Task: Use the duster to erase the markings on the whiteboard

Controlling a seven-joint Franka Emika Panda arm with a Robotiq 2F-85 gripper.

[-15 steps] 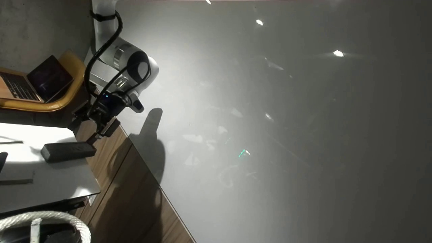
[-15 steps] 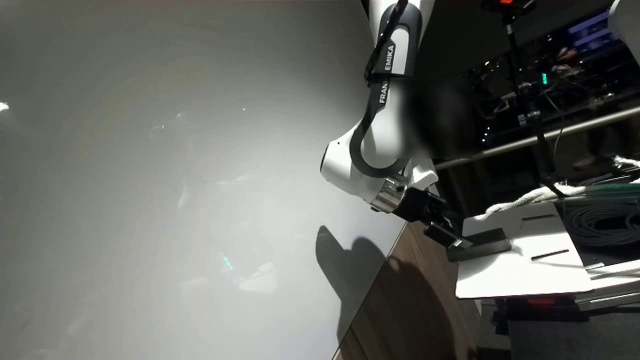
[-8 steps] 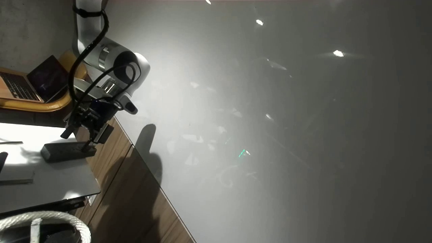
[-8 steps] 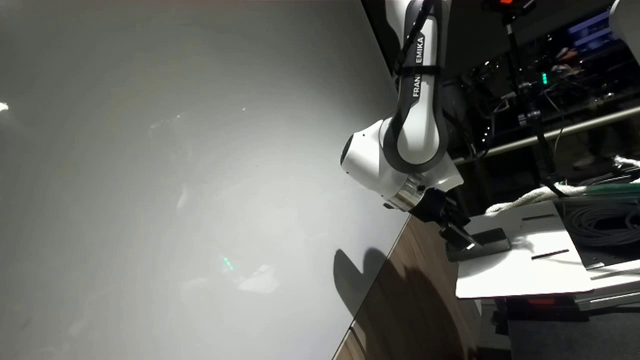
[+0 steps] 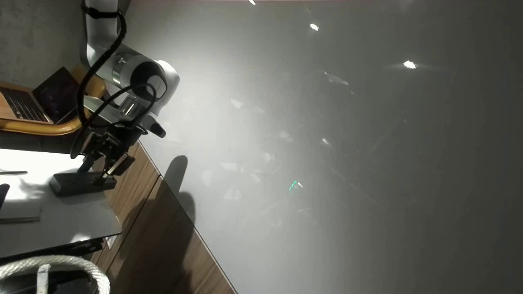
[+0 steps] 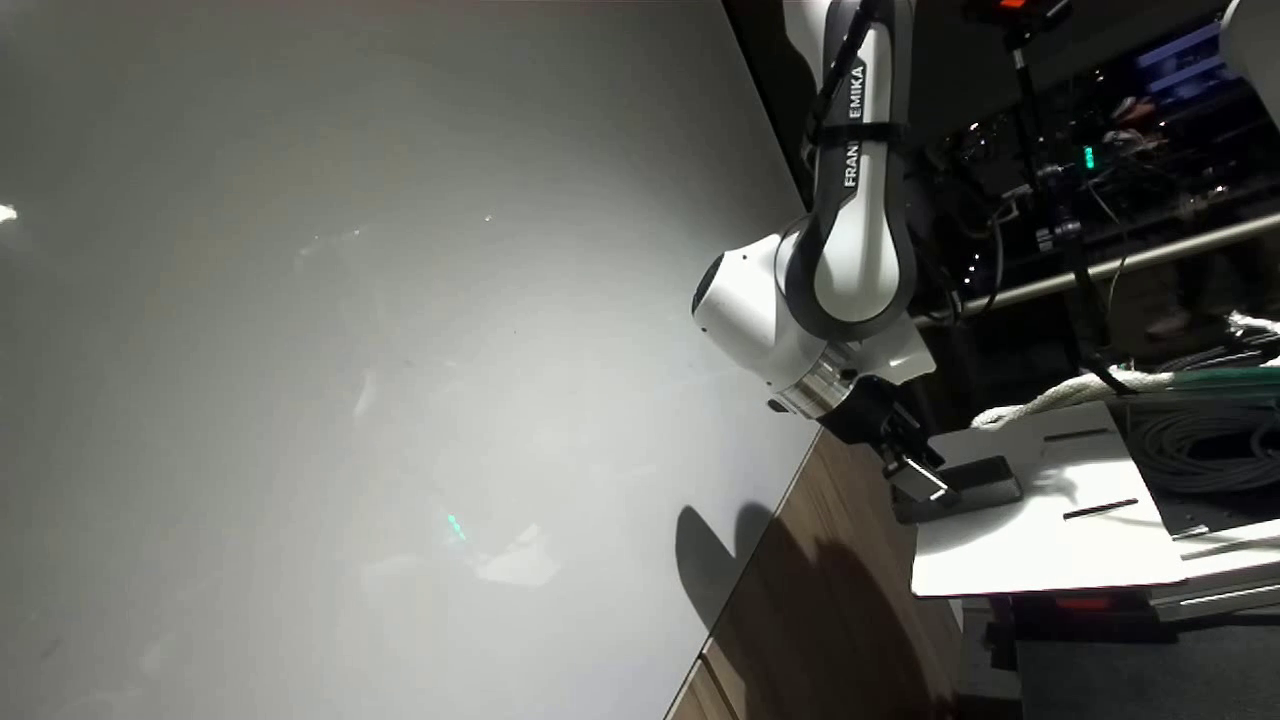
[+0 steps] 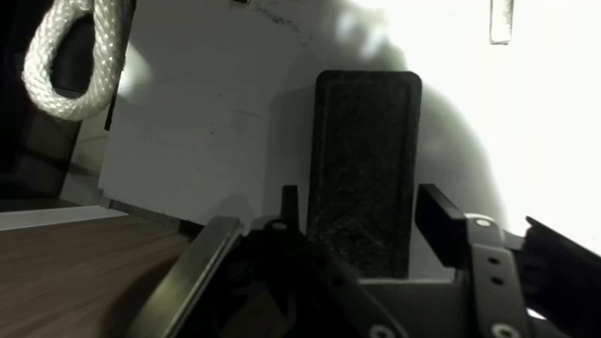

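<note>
The dark grey duster [image 7: 366,141] lies flat on a small white table [image 7: 206,141]. In the wrist view my gripper [image 7: 358,199] stands around its near end, one finger [image 7: 289,202] on each side. Narrow gaps show between both fingers and the duster, so the jaws are open and not gripping. In both exterior views the gripper reaches down over the duster's [image 5: 67,183] end closest to the whiteboard [image 5: 367,224]. The whiteboard fills most of both exterior views, with glare and pale reflections. Its markings cannot be made out there.
A pale rope loop [image 7: 101,61] hangs by the table's edge. A dark pen [image 6: 1100,508] shares the tabletop. Wooden flooring [image 5: 159,228] lies between table and whiteboard. A laptop [image 5: 59,96] sits on a yellow chair [image 5: 53,130] behind the arm.
The arm has moved away from the whiteboard and down over the table, bringing the gripper to the duster's end. Its fingers have drawn closer together. The duster has stayed put.
</note>
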